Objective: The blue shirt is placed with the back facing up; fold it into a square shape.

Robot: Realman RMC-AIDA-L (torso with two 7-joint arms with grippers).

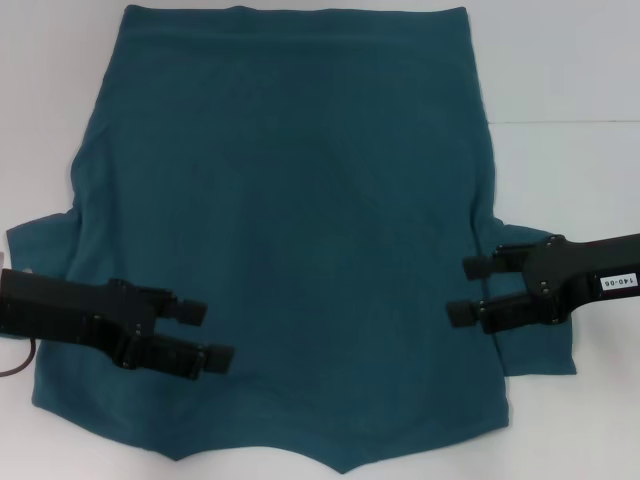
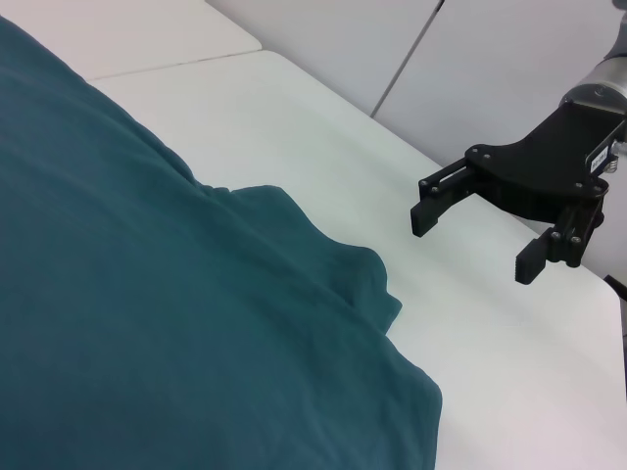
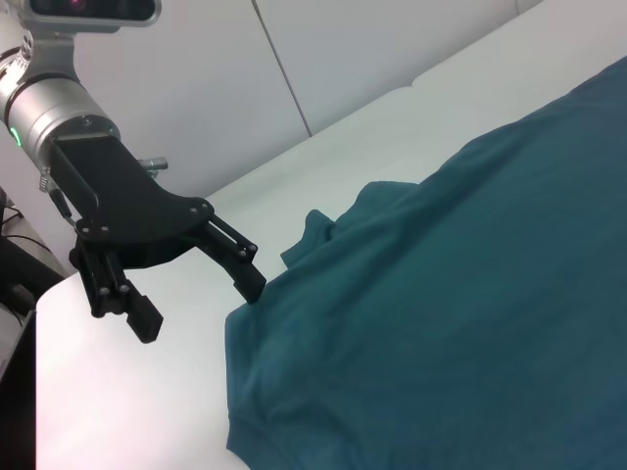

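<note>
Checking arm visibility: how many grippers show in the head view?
2. The left gripper is open over the blue shirt near its left sleeve; the right gripper is open over its right edge by the other sleeve.

Black left gripper [image 1: 205,333], black right gripper [image 1: 462,290] bearing a white label, silver wrist.

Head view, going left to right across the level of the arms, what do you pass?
Left gripper, open, over the shirt's left side → plain middle of the blue shirt → right gripper, open, at the shirt's right edge → white table.
</note>
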